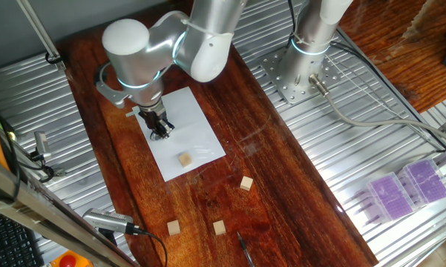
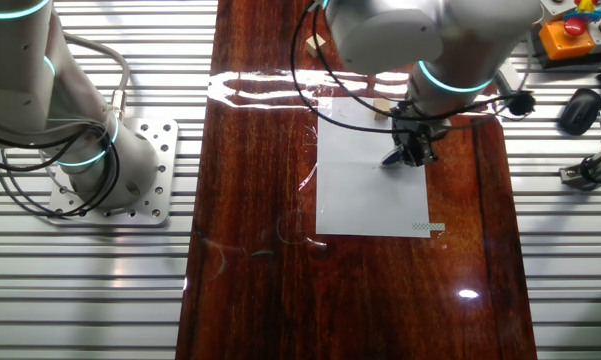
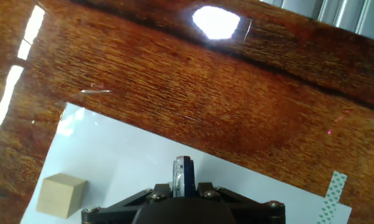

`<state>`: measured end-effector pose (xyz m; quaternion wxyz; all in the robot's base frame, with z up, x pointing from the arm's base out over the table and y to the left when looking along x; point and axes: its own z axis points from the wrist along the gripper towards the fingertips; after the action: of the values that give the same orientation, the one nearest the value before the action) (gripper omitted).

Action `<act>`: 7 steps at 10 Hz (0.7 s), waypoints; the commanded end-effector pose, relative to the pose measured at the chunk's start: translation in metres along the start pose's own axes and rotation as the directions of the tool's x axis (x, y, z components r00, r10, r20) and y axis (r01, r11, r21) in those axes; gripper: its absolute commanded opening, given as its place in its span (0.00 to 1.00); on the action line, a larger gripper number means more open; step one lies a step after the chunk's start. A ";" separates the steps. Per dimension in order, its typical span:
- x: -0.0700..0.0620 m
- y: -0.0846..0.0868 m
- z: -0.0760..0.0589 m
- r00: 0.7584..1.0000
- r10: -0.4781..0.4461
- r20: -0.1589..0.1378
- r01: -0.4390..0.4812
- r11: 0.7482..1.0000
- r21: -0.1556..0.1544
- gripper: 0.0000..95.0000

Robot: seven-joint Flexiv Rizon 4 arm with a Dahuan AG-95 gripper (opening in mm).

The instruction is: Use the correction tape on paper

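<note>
The white paper (image 1: 197, 119) lies on the dark wooden table; it also shows in the other fixed view (image 2: 365, 185) and the hand view (image 3: 124, 155). My gripper (image 1: 160, 132) is over the paper's left part, shut on the dark correction tape (image 3: 182, 175), whose tip points down at the sheet. In the other fixed view the gripper (image 2: 412, 152) is near the paper's right edge with the tape's tip (image 2: 390, 160) at the sheet. Whether the tip touches the paper I cannot tell. A short patterned tape strip (image 2: 430, 227) lies at the paper's corner.
One tan wooden cube (image 1: 184, 159) sits on the paper, also seen in the hand view (image 3: 61, 195). Other cubes (image 1: 246, 183) (image 1: 219, 227) (image 1: 174, 227) lie on the wood nearer the front. A second arm base (image 1: 309, 44) stands at the back. Metal slats flank the table.
</note>
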<state>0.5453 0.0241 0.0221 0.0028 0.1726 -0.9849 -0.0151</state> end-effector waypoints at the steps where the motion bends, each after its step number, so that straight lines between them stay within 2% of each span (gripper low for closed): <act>1: 0.005 0.001 -0.001 1.000 -0.002 -0.006 0.002 1.000 0.008 0.00; 7: 0.018 -0.001 -0.005 1.000 -0.020 -0.014 0.020 1.000 0.020 0.00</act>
<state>0.5283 0.0168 0.0262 0.0078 0.1824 -0.9832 -0.0052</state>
